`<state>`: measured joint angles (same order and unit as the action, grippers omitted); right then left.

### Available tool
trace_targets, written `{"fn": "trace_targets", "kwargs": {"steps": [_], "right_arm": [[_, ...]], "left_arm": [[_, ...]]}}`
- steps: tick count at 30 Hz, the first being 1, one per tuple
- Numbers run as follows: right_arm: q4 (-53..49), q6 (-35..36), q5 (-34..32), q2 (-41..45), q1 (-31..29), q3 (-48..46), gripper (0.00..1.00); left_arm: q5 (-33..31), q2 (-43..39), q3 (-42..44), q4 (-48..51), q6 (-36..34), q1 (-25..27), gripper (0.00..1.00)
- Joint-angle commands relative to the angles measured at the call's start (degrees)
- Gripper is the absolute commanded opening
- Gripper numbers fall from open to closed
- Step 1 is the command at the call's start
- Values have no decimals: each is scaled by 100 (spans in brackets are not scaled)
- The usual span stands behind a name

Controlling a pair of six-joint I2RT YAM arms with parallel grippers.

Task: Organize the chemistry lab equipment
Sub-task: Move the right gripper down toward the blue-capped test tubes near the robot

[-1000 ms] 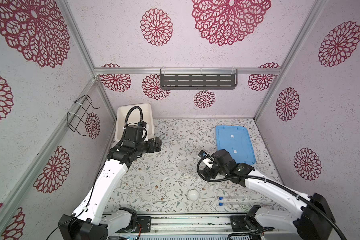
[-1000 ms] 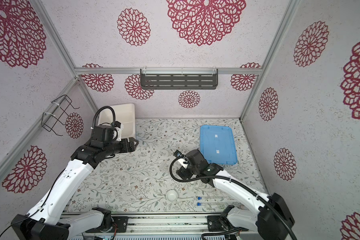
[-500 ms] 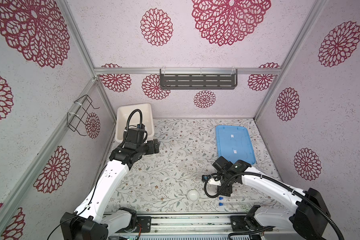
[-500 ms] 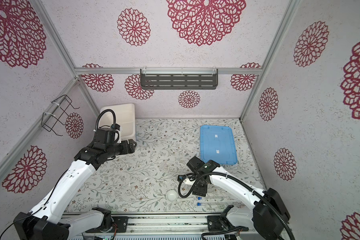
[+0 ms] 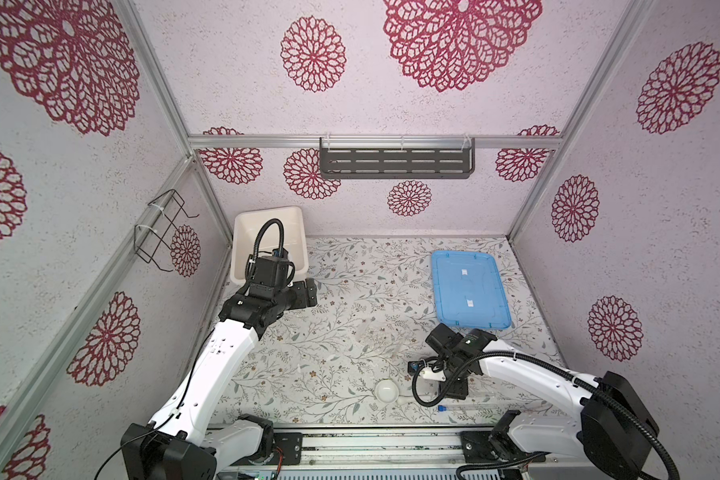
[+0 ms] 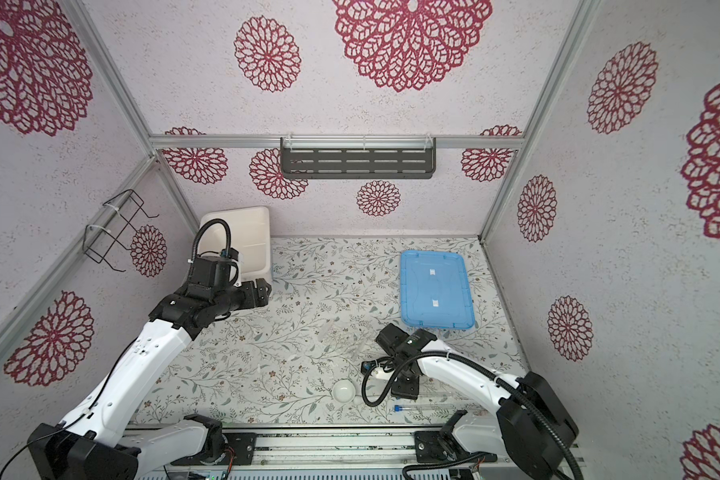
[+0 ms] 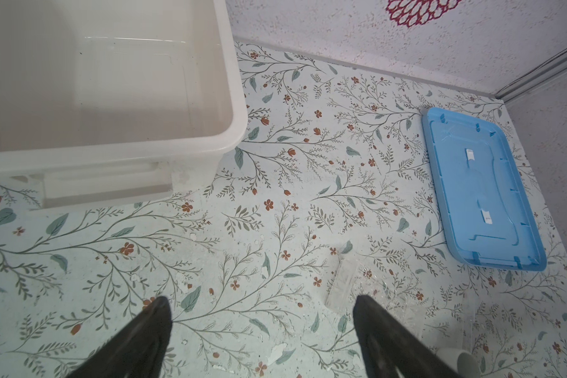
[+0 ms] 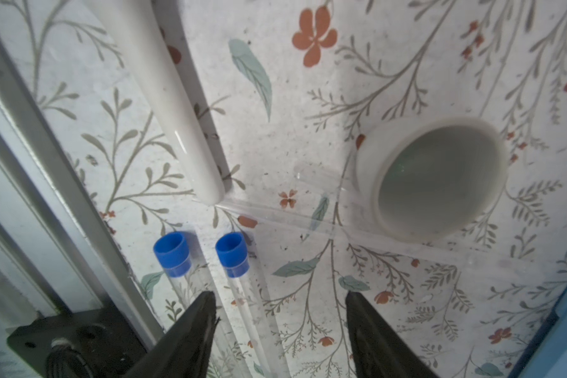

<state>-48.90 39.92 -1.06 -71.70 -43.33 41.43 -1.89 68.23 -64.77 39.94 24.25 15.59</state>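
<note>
Two blue-capped tubes (image 8: 231,252) lie side by side on the surface (image 5: 350,270), lower right of centre in both top views, near pestle (image 8: 164,98) and bowl (image 8: 432,176). Right end effector (image 8: 279,294) sits over them, fingers spread, pinching nothing. Left end effector (image 7: 261,298) is spread and empty, beside white tub (image 5: 242,249).

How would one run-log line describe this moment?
left gripper: open, empty, near white tub | right gripper: open over one blue-capped tube, nothing held | pestle, white bowl: untouched nearby

The right gripper (image 8: 279,296) has swung from mid-table (image 5: 350,270), near the blue lid (image 5: 468,291), to the front edge above the two capped tubes (image 8: 231,255), its jaws narrowing.
</note>
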Motion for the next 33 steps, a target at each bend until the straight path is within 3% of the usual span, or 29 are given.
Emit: {"fn": "trace_targets", "kwargs": {"steps": [1,7,15,23,33], "right_arm": [[135,-81,106,-35,-26,-75,64],[75,-81,446,-81,-47,-108,61],[27,-37,519,-52,-101,-215,59],[67,-20,627,-241,-156,-206,49],[240,-72,635,-268,-193,-334,46]], "left_arm": [[-48,89,-140,-17,26,0,90],[-92,88,-185,19,-28,5,91],[-166,68,-149,17,-30,5,91],[-161,88,-167,-2,-37,4,91],[-73,108,-141,-129,-12,1,91]]}}
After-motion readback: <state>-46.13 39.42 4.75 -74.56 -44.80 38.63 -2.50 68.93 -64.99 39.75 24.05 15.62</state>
